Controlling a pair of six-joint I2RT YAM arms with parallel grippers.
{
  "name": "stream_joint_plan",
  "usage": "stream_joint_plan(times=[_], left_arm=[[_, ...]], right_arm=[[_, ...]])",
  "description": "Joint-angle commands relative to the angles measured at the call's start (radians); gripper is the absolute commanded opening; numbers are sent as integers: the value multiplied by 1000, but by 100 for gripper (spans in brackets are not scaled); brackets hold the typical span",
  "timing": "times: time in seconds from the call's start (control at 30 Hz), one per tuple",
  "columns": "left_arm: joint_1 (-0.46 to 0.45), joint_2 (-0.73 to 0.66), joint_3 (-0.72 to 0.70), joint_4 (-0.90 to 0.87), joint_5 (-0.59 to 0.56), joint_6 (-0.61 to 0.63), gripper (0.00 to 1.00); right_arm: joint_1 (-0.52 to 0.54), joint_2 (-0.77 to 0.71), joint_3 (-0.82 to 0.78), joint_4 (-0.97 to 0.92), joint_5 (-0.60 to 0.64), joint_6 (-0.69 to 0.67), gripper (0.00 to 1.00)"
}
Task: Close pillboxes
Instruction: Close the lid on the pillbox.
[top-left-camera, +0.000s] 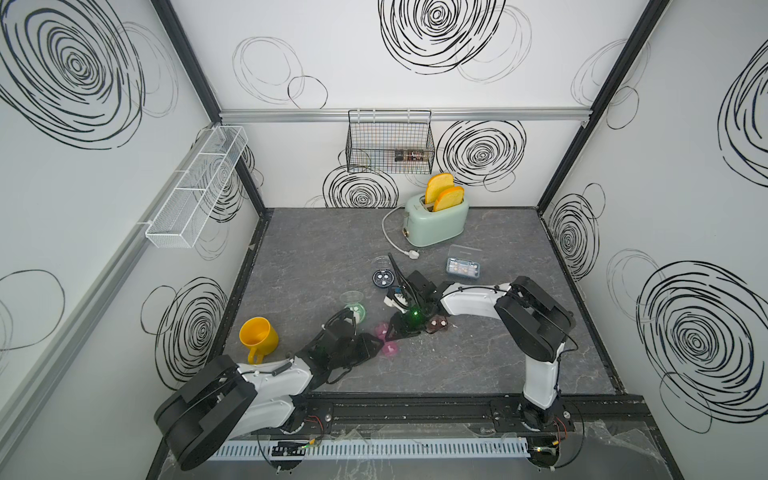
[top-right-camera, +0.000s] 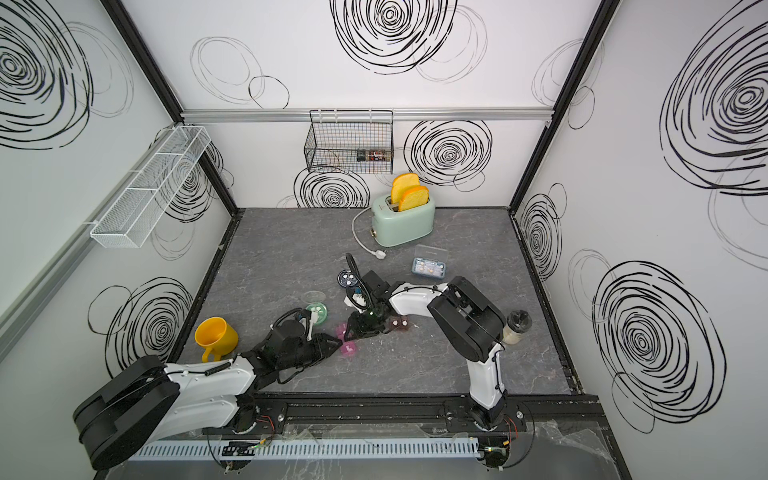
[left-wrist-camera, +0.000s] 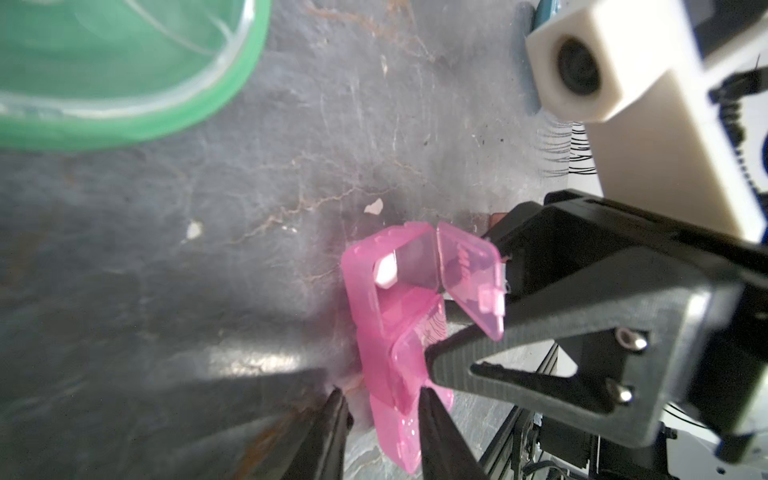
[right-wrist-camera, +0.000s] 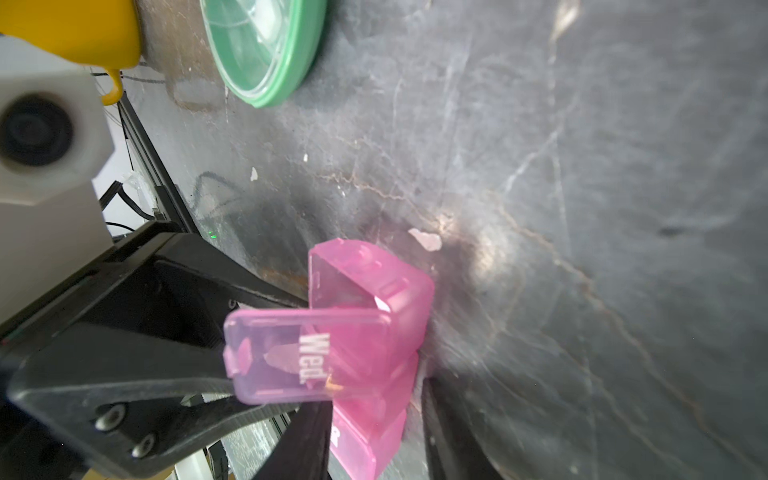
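Nearest item: the left claw (left-wrist-camera: 381, 392), low in the left wrist view, jaws drawn close astride one end of the pink strip (top-left-camera: 391, 348) — it appears to pinch that end across the narrow sides. The strip lies on the grey surface (top-left-camera: 498, 357) at lower centre in both top views, between the two arms. The lid (right-wrist-camera: 286, 357) at its other end, marked "Wed.", stands open at mid-frame in the right wrist view, with a white pill (left-wrist-camera: 384, 274) loose in the cell beneath. The right claw (right-wrist-camera: 376, 392) straddles the strip close by the left claw, jaws narrow; whether they bear on the plastic cannot be told. Assessment: thin translucent plastic, very light, walls fairly stiff, hinges flexible, skin smooth — likely to skate or tip under an off-centre push. The best hold is across the body's side walls, clear of the lids. Closing pressure belongs on the lid's free edge by the snap tab. Just right of the strip sits the brown two-cell box (top-left-camera: 437, 324), pills showing, lid state unclear. Further up and left is the round green box (top-left-camera: 355, 311), clear lid raised. Beyond it is the round navy box (top-left-camera: 382, 278), likewise open. Farthest, right of centre, stands the clear-blue rectangular box (top-left-camera: 463, 268), lid upright.
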Motion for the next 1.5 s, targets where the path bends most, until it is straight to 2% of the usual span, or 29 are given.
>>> stream_joint_plan(times=[0.0, 0.27, 0.97, 1.2, 1.47], left_arm=[[7, -3, 4, 53, -29, -18, 37], [30, 31, 7, 66, -23, -3, 37], [20, 151, 7, 148, -21, 1, 28], [3, 198, -3, 187, -20, -8, 27], [-10, 238, -4, 222, -15, -16, 26]], right_arm=[[12, 44, -9, -21, 62, -2, 39], [14, 62, -4, -33, 80, -3, 36], [21, 122, -1, -61, 108, -9, 29], [26, 142, -5, -41, 96, 3, 38], [31, 165, -6, -22, 100, 23, 38]])
